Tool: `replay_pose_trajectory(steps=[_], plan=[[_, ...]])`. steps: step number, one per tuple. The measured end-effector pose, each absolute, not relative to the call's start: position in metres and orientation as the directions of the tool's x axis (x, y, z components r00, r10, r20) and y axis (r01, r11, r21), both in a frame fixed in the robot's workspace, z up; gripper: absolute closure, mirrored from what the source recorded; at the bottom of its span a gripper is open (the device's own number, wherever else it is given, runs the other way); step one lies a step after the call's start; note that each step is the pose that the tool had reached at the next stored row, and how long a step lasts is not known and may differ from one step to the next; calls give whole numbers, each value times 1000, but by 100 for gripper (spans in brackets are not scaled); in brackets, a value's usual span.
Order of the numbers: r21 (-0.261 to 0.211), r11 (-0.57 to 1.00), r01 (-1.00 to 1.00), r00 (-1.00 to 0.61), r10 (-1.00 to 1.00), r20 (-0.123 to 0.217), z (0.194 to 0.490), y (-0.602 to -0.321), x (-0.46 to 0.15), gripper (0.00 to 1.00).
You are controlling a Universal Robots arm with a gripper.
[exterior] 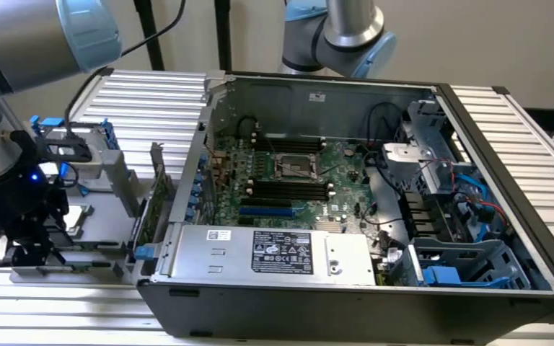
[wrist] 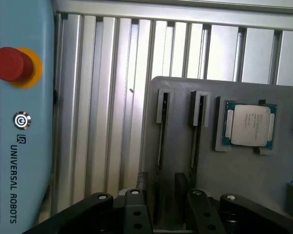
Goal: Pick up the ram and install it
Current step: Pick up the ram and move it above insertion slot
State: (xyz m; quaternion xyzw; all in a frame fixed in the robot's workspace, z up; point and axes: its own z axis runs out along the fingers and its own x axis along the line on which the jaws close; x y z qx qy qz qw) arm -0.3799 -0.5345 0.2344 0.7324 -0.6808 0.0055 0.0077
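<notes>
Ribbed aluminium table (wrist: 102, 97), grey tray (wrist: 180, 146), ram (wrist: 159, 146) on edge in slot, long axis pointing toward tool (wrist: 166, 207), jaws apart.

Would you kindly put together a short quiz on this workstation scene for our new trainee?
1. True or false: the gripper is open and holds nothing.
2. What sits in the square recess of the grey tray? A) a fan B) a processor C) a hard drive
3. Fill in: the round emergency button on the pendant is ___.
Key: 1 true; 2 B; 3 red.
</notes>
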Motion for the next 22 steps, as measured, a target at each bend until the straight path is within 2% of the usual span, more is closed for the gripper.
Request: replay_pose_trajectory(steps=[17, 22], plan=[[4, -96, -995, 97, -995, 21, 205, -530, -381, 64], [8, -96, -995, 97, -994, 59, 202, -527, -382, 64]])
